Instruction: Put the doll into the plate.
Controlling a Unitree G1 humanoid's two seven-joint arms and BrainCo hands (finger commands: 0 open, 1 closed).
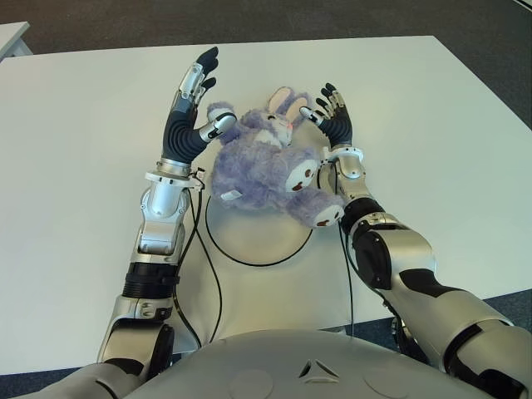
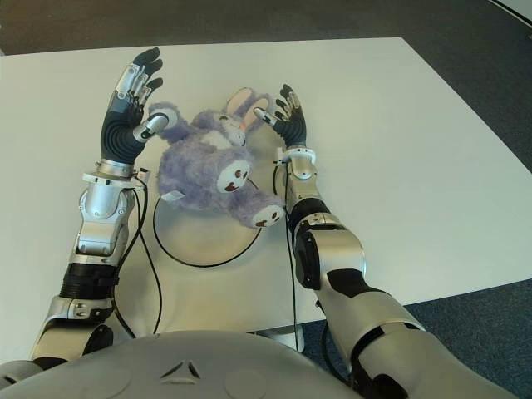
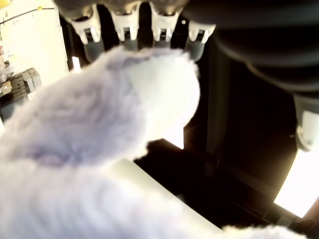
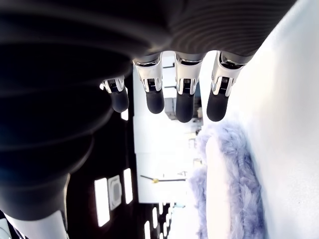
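A purple plush bunny doll (image 1: 258,170) lies on its side across the far part of a flat white plate (image 1: 249,237) with a thin dark rim, its feet pointing toward me. My left hand (image 1: 189,104) stands upright at the doll's left side, fingers spread, its thumb clear of a fuzzy paw. My right hand (image 1: 331,112) stands at the doll's right side beside the ears, also spread and holding nothing. In the left wrist view the doll's fur (image 3: 99,124) fills the space under straight fingers (image 3: 124,30). The right wrist view shows straight fingers (image 4: 184,99) above a purple ear (image 4: 224,189).
The white table (image 1: 432,125) spreads wide on both sides, with dark floor beyond its far and right edges. Black cables (image 1: 212,274) run from both wrists back toward my body, crossing the near table beside the plate.
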